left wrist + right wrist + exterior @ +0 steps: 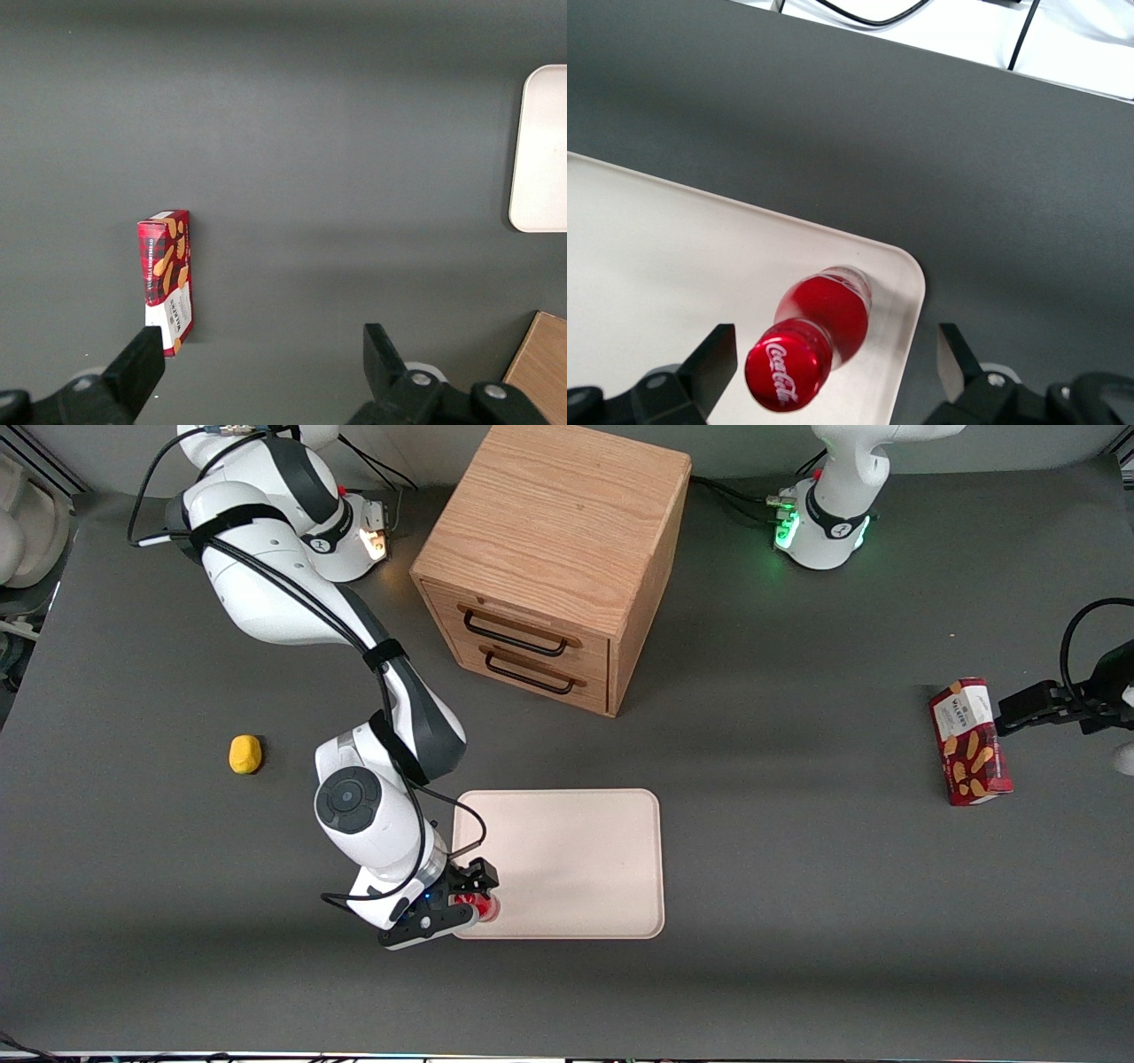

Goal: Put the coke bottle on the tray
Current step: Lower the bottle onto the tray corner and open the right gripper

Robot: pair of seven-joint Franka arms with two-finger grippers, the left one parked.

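Observation:
The coke bottle [819, 323], red with a red cap bearing white script, stands upright on the cream-pink tray [673, 257] close to one rounded corner. In the front view the bottle [485, 908] shows at the tray's [567, 859] corner nearest the camera, toward the working arm's end. My right gripper [833, 363] is above the bottle, open, with a finger [713, 359] on each side of the cap and clear gaps between fingers and bottle. In the front view the gripper [474, 895] hangs over that corner.
A wooden two-drawer cabinet [554, 567] stands farther from the camera than the tray. A yellow lump [245, 754] lies toward the working arm's end. A red biscuit box [969, 741] lies toward the parked arm's end, also in the left wrist view [168, 279].

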